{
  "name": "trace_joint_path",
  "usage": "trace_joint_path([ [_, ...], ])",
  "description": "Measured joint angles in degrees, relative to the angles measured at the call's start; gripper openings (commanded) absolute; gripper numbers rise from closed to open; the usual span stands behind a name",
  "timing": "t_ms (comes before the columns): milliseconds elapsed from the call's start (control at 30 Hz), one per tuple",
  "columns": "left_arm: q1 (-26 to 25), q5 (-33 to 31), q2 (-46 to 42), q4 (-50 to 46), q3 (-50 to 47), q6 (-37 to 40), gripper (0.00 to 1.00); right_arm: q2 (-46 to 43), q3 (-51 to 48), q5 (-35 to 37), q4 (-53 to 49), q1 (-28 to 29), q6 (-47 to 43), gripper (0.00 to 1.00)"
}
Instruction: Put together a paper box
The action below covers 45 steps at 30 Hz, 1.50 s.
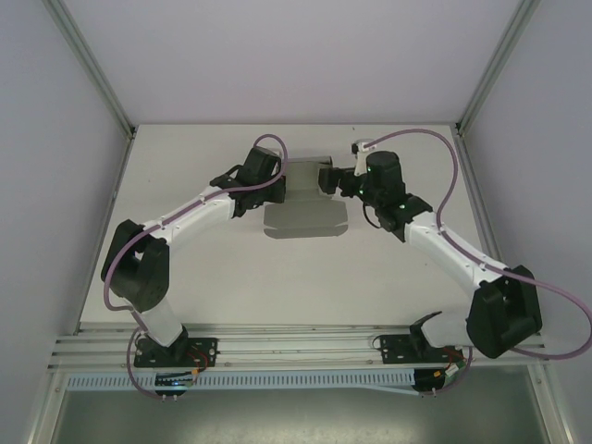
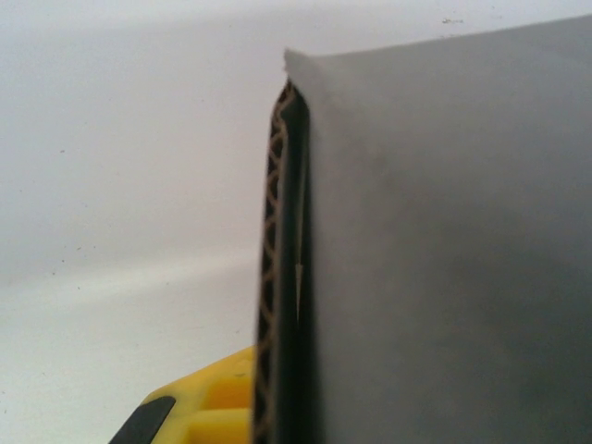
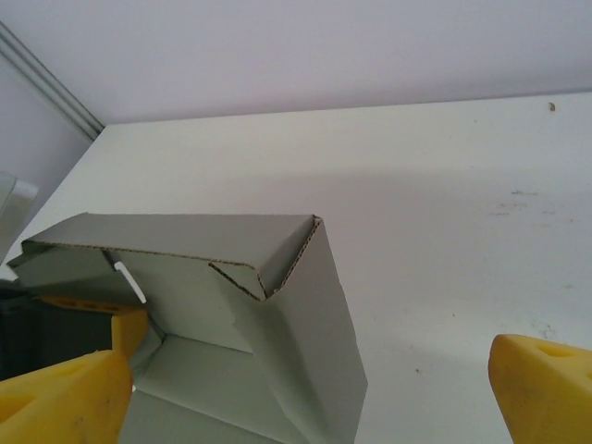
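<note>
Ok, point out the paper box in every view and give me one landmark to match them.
Top external: the paper box lies at the far centre of the table.
Left wrist: paper box covers the right half, its corrugated edge running down the middle.
Right wrist: paper box sits lower left, walls partly folded up.
Shared landmark: the white table beneath it.

You have a white table [image 1: 296, 287] under soft, even light. Behind the table stands a pale back panel [image 1: 296, 55], with a left panel [image 1: 46, 185] and a right panel [image 1: 555, 139] beside it, joined at the table's far corners by aluminium posts [image 1: 92, 65]. Along the table's near edge run aluminium rails [image 1: 296, 344] and a slotted white strip [image 1: 296, 380], and beyond them lies the grey-green floor [image 1: 296, 421]. A few dark specks [image 3: 552, 106] mark the table's top.
</note>
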Motion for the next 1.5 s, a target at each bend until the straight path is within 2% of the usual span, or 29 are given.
trace_joint_path([
  [233,0.0,0.1,0.0,-1.1,0.0,0.0,0.0,-0.1,-2.1,-3.0,-2.0,-0.7,-3.3,0.86],
  [367,0.0,0.2,0.0,-1.2,0.0,0.0,0.0,4.5,-1.0,-3.1,-1.9,-1.2,-3.5,0.78],
  [500,0.0,0.2,0.0,-1.2,0.0,0.0,0.0,10.5,1.8,-3.2,-1.6,-1.4,-3.3,0.63],
  [600,0.0,0.2,0.0,-1.3,0.0,0.0,0.0,13.9,4.3,-3.0,-1.3,-1.4,-3.4,0.6],
  [700,0.0,0.2,0.0,-1.2,0.0,0.0,0.0,16.2,6.0,-2.4,-1.3,-1.4,-3.3,0.47],
  [867,-0.3,0.4,-0.1,-1.2,0.0,0.0,0.0,17.6,6.9,-1.2,-0.9,-1.0,-3.2,0.06],
  [933,-0.3,0.4,-0.4,-1.2,0.0,0.2,0.0,17.7,7.0,0.2,-1.3,-0.9,-3.9,0.0],
  [1067,-0.4,0.2,-0.7,-1.3,0.0,0.2,0.0,18.2,8.5,1.8,-2.2,-0.3,-5.0,0.0],
  [1200,-0.4,0.3,-0.7,-1.4,0.1,0.2,0.0,18.4,9.2,6.5,-3.2,1.4,-5.7,0.0],
  [1367,-0.4,0.7,-0.7,-1.2,0.9,-0.8,0.0,21.3,13.9,20.0,-6.4,5.2,-5.6,0.0],
  [1500,-0.4,0.7,-0.7,0.2,1.2,-1.7,0.0,24.2,20.0,31.4,-12.8,7.8,1.2,0.0],
])
